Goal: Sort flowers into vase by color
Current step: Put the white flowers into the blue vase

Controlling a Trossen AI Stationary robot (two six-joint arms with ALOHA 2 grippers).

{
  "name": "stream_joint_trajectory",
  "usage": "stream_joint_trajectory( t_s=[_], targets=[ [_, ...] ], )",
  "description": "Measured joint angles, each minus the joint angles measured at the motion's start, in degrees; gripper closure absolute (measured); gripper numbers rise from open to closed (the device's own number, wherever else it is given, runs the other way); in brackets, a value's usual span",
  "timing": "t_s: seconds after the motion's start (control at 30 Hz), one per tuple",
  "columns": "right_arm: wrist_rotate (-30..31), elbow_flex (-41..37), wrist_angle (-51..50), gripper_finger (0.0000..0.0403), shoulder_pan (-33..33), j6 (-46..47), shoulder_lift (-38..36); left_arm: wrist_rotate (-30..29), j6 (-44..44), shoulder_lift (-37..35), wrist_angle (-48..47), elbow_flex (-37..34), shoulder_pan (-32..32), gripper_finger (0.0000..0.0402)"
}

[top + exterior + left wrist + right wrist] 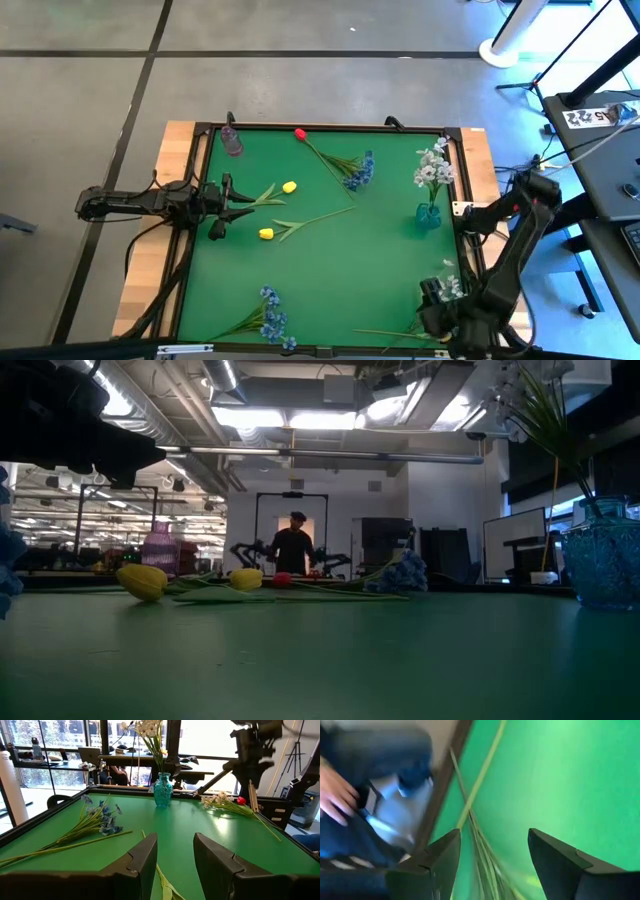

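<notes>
My left gripper (243, 203) (175, 862) is open, raised at the table's left side. It faces the leaf end of a yellow tulip (289, 187), and a green leaf (162, 881) lies below its fingers. A second yellow tulip (266, 233) (142, 582) lies nearby. A red tulip (300, 133) and a blue bunch (360, 172) (102, 817) lie toward the far edge. White blossoms (433, 168) stand in a teal vase (428, 215) (162, 790). My right gripper (440, 300) (492, 865) is open at the near right corner, its fingers on either side of green stems (480, 835).
A purple vase (232, 140) (160, 547) stands at the far left corner. Another blue bunch (270, 315) lies by the near edge. White blossoms and a red bud (241, 801) lie below the right arm. A person's hand (335, 795) shows beyond the table's rim.
</notes>
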Motion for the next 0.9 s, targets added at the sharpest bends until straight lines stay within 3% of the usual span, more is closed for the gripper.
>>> stream_joint_trajectory(
  t_s=[0.23, 0.47, 0.73, 0.9],
  targets=[
    [-4.32, 0.00, -5.76, 0.0172, 0.00, -1.00, 6.86, 0.00, 0.00, -0.01, 0.00, 0.00, 0.01, 0.0278],
    [-7.37, -0.18, -5.49, 0.0180, -0.48, -7.61, 8.77, 0.00, 0.00, 0.00, -0.02, 0.00, 0.00, 0.0278],
    [-11.92, -7.32, 1.29, 0.0259, -1.21, -19.45, 8.72, 0.00, 0.00, -0.02, -0.02, 0.00, 0.00, 0.0278],
    [-12.93, -7.71, -5.48, 0.0332, -2.11, -32.50, 8.65, 0.00, 0.00, 0.00, -0.01, 0.00, 0.01, 0.0278]
  ],
)
